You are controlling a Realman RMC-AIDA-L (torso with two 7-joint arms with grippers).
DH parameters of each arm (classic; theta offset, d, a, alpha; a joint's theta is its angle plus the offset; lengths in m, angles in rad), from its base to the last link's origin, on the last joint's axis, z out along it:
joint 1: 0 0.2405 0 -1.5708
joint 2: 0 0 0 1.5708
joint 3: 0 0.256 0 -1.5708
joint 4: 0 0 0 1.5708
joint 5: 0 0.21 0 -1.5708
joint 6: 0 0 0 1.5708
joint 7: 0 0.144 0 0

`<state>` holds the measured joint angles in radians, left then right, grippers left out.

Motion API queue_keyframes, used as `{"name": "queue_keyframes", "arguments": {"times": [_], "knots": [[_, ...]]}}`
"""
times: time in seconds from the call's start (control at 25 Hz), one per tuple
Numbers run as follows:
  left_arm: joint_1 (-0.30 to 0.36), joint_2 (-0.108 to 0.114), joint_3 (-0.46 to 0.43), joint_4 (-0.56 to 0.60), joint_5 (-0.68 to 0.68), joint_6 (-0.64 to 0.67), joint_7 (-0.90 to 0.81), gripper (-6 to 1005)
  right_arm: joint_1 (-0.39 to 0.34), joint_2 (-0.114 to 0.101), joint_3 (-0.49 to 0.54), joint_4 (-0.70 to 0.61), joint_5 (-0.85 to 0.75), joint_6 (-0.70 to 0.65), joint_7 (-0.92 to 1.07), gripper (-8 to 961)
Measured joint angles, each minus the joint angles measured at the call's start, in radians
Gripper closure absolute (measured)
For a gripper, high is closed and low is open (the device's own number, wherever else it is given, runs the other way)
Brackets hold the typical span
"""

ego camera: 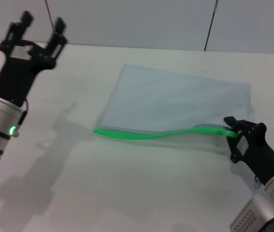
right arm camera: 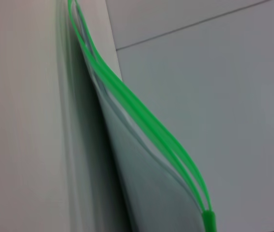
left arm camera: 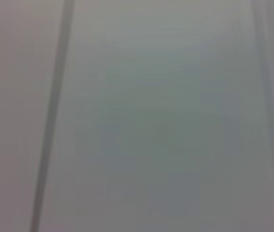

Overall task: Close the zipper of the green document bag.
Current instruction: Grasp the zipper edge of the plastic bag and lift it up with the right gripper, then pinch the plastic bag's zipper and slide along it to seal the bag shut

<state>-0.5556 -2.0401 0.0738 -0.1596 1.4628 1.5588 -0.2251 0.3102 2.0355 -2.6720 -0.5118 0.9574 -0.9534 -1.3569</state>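
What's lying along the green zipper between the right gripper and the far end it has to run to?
Nothing visible. The right gripper sits at the zipper's right end, and the strip runs bare to the bag's left corner. The two green tracks gape apart near the gripper. The left gripper is raised well to the left of the bag.

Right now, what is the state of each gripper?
Left gripper: open, holding nothing, raised above the table's far left.
Right gripper: closed on the zipper at the document bag's right end.

Document bag [ego camera: 175,99]: translucent pale blue-grey, plain. Zipper [ego camera: 146,135]: bright green. Table [ego camera: 103,193]: white. Both grippers black on silver arms.
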Motion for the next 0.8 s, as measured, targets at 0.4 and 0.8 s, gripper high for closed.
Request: {"name": "queue_keyframes", "arguments": {"times": [0.4, 0.8], "knots": [[-0.079, -0.003, 0.228, -0.007, 0.084, -0.075, 0.183, 216, 0.075, -0.005, -0.028, -0.033, -0.005, 0.024, 0.058, 899], [-0.125, -0.007, 0.313, -0.065, 0.183, -0.183, 0.393, 216, 0.139, -0.006, -0.029, -0.049, -0.001, 0.049, 0.112, 894]]}}
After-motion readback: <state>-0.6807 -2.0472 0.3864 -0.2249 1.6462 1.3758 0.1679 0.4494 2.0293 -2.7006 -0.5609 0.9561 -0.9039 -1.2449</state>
